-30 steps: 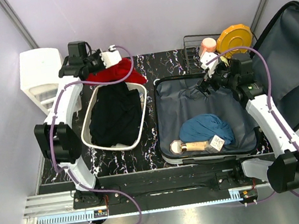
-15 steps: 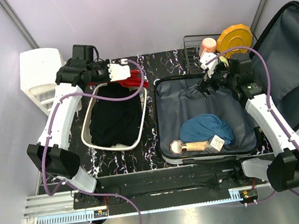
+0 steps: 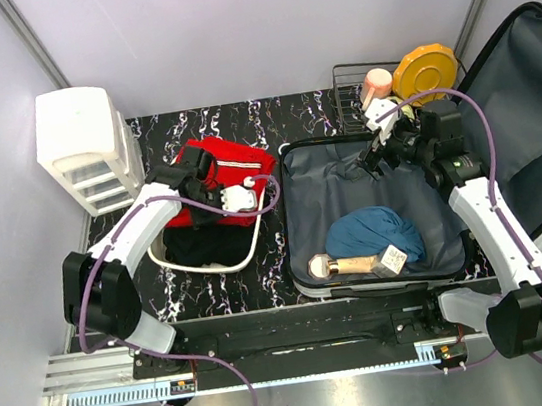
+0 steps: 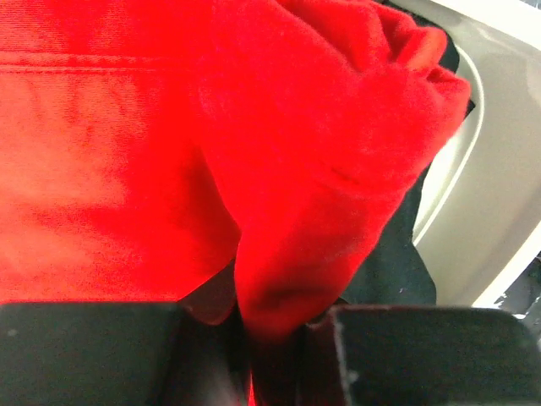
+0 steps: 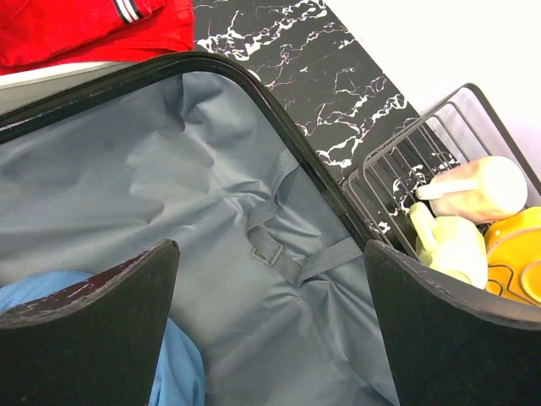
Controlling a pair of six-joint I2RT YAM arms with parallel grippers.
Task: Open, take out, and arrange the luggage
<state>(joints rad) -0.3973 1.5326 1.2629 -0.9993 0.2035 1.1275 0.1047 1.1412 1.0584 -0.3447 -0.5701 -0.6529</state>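
Open hard-shell suitcase with dark grey fabric lining, lying flat on the black marbled table, its lid propped open at the right. The right gripper hangs above the far lining, jaws spread wide with nothing between them. The left gripper, near the suitcase's left wall, pinches a red fabric garment over the white plastic tub.
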